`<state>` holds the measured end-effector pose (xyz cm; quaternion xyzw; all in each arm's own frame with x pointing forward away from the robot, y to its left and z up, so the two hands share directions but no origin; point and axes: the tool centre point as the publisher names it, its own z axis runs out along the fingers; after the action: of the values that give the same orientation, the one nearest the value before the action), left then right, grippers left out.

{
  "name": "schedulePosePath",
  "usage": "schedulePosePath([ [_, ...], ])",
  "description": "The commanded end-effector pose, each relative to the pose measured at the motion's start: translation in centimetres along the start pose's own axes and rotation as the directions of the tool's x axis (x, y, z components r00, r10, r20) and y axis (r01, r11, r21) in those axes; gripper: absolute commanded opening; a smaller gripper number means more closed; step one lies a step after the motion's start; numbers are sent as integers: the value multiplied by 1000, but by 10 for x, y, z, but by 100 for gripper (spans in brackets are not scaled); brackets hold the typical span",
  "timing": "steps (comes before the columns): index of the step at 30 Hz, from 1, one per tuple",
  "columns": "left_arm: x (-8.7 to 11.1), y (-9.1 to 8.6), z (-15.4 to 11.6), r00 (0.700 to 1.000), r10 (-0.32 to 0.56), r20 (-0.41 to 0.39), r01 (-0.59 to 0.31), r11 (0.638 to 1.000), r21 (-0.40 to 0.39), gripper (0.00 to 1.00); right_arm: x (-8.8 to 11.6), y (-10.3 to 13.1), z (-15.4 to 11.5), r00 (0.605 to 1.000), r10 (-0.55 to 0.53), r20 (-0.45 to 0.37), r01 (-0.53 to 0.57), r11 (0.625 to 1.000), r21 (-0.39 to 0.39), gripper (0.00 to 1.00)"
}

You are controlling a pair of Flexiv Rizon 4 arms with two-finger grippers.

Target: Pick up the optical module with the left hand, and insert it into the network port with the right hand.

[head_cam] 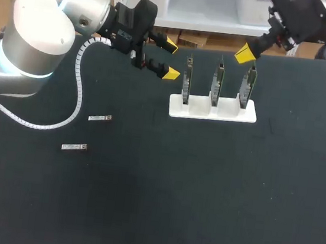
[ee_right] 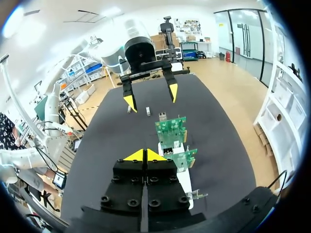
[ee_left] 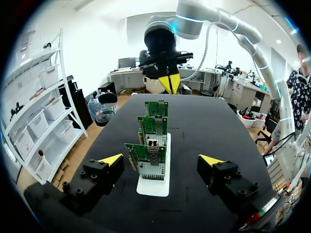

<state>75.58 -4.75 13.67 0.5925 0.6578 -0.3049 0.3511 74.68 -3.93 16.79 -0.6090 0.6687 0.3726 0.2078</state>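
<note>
Two small silver optical modules (head_cam: pixel 100 118) (head_cam: pixel 74 147) lie flat on the black table at the left. A white stand (head_cam: pixel 212 111) holds three upright green network cards (head_cam: pixel 217 81). My left gripper (head_cam: pixel 171 59) hangs open and empty just left of the stand, well above and away from the modules. In the left wrist view its fingers (ee_left: pixel 161 160) straddle the line of cards (ee_left: pixel 151 155) from a distance. My right gripper (head_cam: pixel 246 53) is shut with nothing in it, above the rightmost card. The right wrist view shows it (ee_right: pixel 145 155) beside the cards (ee_right: pixel 171 131), with both modules (ee_right: pixel 147 111) beyond.
The left arm's white cable (head_cam: pixel 78 88) loops over the table near the modules. The table's front half is bare black surface (head_cam: pixel 188 208).
</note>
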Motion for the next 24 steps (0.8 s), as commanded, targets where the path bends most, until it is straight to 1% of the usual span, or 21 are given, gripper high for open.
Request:
schedulePosePath([
  [1,-1,1,0,1000,-2,-5,2,1000,1,100,0,4,0,1000,-3,-29,5,997,73,0],
  [15,-1,1,0,1000,-2,-5,2,1000,1,100,5,-8,0,1000,-19,-23,21,996,88,0],
  [24,-1,1,0,1000,-2,-5,2,1000,1,100,14,-22,-4,999,-24,-45,29,994,104,0],
])
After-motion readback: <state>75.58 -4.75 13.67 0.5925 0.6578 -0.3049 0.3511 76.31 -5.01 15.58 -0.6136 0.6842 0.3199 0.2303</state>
